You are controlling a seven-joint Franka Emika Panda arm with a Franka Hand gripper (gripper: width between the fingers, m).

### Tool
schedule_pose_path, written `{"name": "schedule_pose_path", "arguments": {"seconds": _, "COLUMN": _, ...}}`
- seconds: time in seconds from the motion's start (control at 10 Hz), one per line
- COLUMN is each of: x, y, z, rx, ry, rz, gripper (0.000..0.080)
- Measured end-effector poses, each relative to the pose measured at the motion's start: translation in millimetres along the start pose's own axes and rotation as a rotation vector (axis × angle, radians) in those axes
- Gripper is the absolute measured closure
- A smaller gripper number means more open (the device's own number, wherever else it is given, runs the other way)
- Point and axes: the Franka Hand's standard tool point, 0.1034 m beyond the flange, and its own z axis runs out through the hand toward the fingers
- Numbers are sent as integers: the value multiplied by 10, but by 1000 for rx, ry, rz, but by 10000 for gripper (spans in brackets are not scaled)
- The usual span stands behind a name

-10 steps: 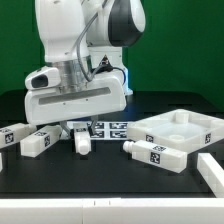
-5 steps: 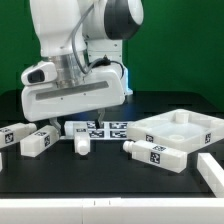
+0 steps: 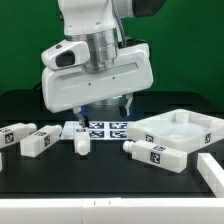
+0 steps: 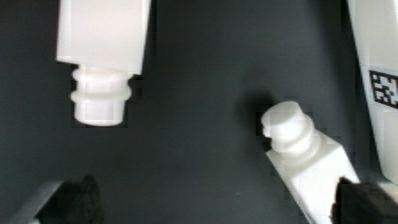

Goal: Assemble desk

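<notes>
Nearest us, one white square leg [image 3: 150, 153] lies at 5 o'clock, with three more legs [image 3: 38, 140] around 8, the outermost cut off. The tabletop [image 3: 180, 128] sits at 3. We cannot read their black-and-white tags [image 3: 157, 153]: too small. Farthest, the gripper [image 3: 103, 110] gapes wide, empty.

1. Exterior view: fixed off my arm, set slightly above the matte black table top [image 3: 100, 180]. It faces my white-and-grey arm [image 3: 95, 30] across the table at mid-range, with most of the work area in frame.
2. Wrist view: rides on my wrist and looks straight down past my dark fingertips [image 4: 71, 200], very close to the table.
3. Overlap: the table top and white square-section plastic legs with ribbed pegs [image 4: 102, 40]. I cannot match which legs.
</notes>
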Motion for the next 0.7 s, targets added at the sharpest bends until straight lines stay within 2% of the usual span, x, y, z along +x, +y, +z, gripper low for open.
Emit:
{"name": "schedule_pose_path", "arguments": {"seconds": 0.2, "x": 17, "y": -17, "z": 0, "rx": -2, "ry": 1, "rz": -5, "gripper": 150}}
{"name": "schedule_pose_path", "arguments": {"seconds": 0.3, "x": 198, "y": -97, "z": -26, "rx": -55, "ry": 30, "rz": -69, "gripper": 150}}
{"name": "schedule_pose_path", "arguments": {"seconds": 0.4, "x": 407, "y": -284, "z": -5, "rx": -86, "ry": 33, "rz": -183, "gripper": 150}}
{"name": "schedule_pose_path", "arguments": {"seconds": 0.5, "x": 564, "y": -467, "z": 55, "rx": -94, "ry": 30, "rz": -230, "gripper": 150}}
{"name": "schedule_pose_path", "arguments": {"seconds": 0.6, "x": 636, "y": -662, "z": 96, "rx": -110, "ry": 22, "rz": -256, "gripper": 150}}
{"name": "schedule_pose_path", "arguments": {"seconds": 0.7, "x": 630, "y": -654, "z": 97, "rx": -106, "ry": 22, "rz": -272, "gripper": 150}}
